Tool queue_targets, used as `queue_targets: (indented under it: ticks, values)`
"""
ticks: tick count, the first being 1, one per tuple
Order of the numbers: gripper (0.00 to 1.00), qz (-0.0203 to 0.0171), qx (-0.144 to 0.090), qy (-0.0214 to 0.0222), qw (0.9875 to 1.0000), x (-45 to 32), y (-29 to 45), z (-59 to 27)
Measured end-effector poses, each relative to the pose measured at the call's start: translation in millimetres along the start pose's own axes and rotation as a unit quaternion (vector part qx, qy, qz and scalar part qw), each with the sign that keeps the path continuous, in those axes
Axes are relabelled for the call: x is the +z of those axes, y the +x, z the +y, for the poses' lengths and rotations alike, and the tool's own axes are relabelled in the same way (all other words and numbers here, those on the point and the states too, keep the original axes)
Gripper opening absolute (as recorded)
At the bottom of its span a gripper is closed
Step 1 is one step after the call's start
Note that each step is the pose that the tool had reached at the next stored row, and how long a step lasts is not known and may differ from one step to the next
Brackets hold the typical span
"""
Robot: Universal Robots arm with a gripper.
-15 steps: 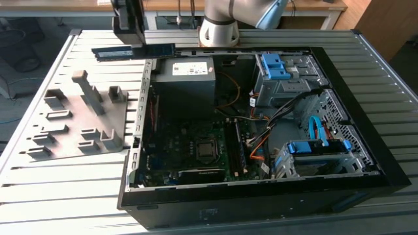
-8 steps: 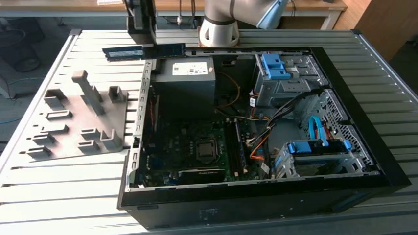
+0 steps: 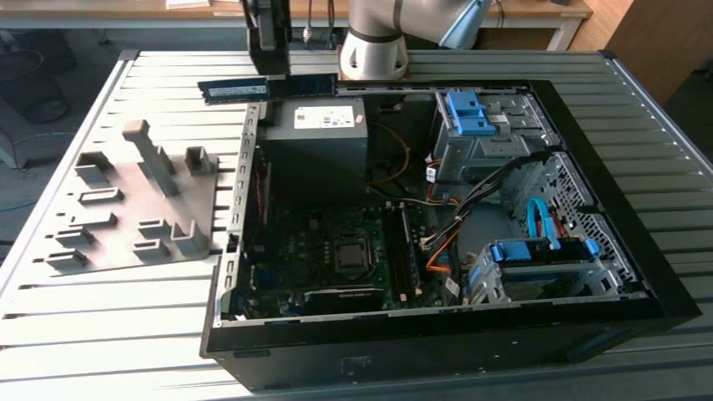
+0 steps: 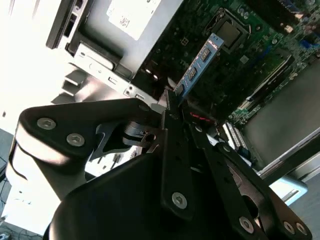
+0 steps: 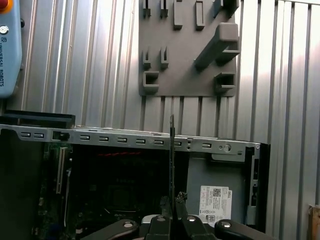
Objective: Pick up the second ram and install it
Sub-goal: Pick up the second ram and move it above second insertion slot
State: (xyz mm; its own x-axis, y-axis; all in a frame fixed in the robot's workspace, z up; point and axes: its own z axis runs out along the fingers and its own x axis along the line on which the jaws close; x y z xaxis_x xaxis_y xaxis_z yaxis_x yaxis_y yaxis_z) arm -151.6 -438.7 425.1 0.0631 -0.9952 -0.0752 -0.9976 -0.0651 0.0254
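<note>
The second ram (image 3: 306, 84) is a long dark stick with a pale label. It hangs level above the back edge of the open computer case (image 3: 624, 251), just behind the power-supply box (image 3: 317, 125). My gripper (image 3: 267, 75) is shut on it from above, near the stick's middle. In the second wrist view the ram (image 4: 202, 57) sticks out from the closed gripper (image 4: 172, 100) towards the motherboard (image 4: 260, 45). The first wrist view has the ram (image 5: 172, 145) edge-on, rising from the gripper (image 5: 173, 202) over the case's rim.
A grey plastic fixture (image 3: 134, 209) with upright posts lies on the slatted table (image 3: 112, 317) at the exterior view's left of the case. Inside the case are the motherboard (image 3: 323, 251), cables and blue-latched drive cages (image 3: 479, 117). The robot base (image 3: 373, 50) stands behind the case.
</note>
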Motion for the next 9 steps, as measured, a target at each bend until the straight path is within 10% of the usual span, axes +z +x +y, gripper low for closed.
queue_targets:
  ticks: [9]
  values:
    - [0.14,0.0000,0.000,0.0000,1.0000,-0.5,1.1,-17.3]
